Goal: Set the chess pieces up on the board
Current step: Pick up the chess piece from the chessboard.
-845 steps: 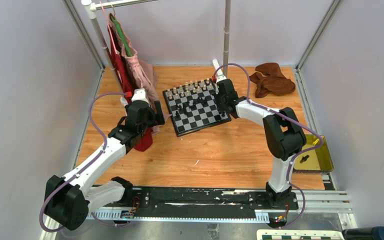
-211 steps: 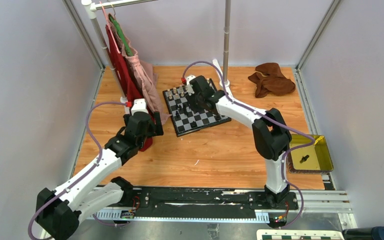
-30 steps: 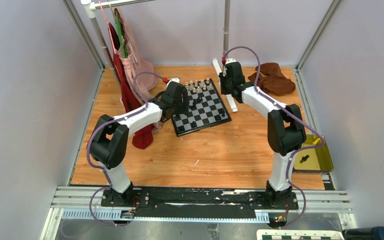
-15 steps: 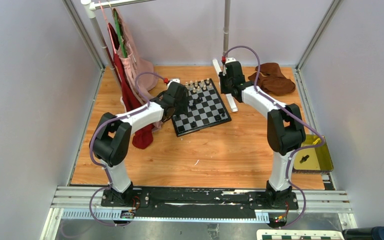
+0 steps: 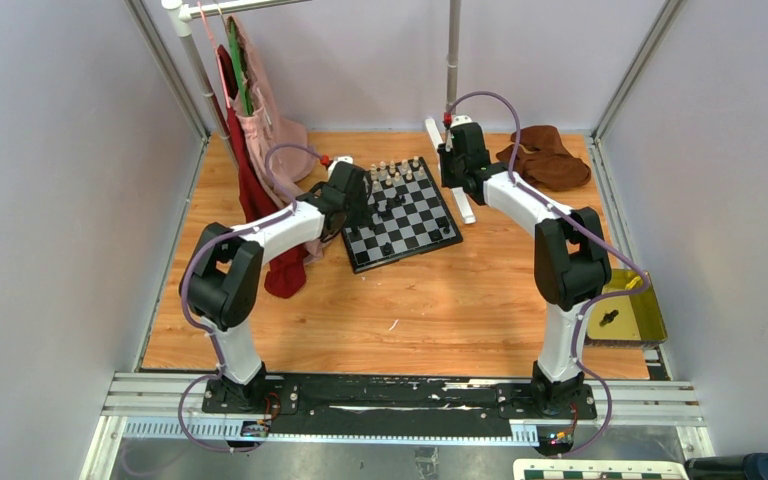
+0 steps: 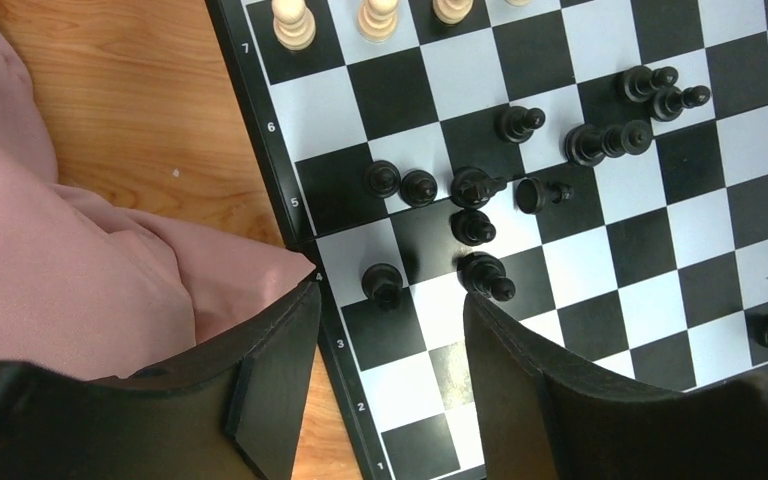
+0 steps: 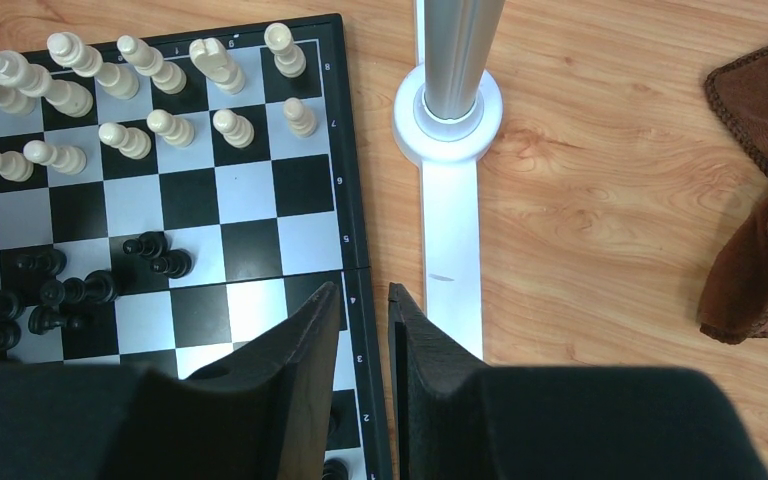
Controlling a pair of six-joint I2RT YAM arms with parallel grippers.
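The board [image 5: 422,226] lies at the back middle of the table. Cream chess pieces [image 5: 395,170] stand in rows along its far edge, and black chess pieces [image 5: 385,207] cluster near the middle. My left gripper [image 6: 390,300] is open over the board's [image 6: 650,310] left edge; a black pawn [image 6: 382,283] stands just beyond its tips and another black piece [image 6: 485,275] touches the right finger [image 6: 520,390]. My right gripper [image 7: 363,295] has a narrow gap and straddles the board's [image 7: 250,190] right border, holding nothing. Cream pieces [image 7: 150,125] and black pieces [image 7: 60,295] lie to its left.
Garments [image 5: 255,110] hang from a rack at the back left, and pink cloth [image 6: 80,290] reaches the board's left edge. A metal pole [image 7: 450,110] on a white base stands right of the board. A brown cloth [image 5: 545,155] lies at the back right, a yellow tray [image 5: 625,310] at the right.
The left gripper's jaws have narrowed somewhat and its arm has moved well to the right and lower. The right arm has moved and risen.
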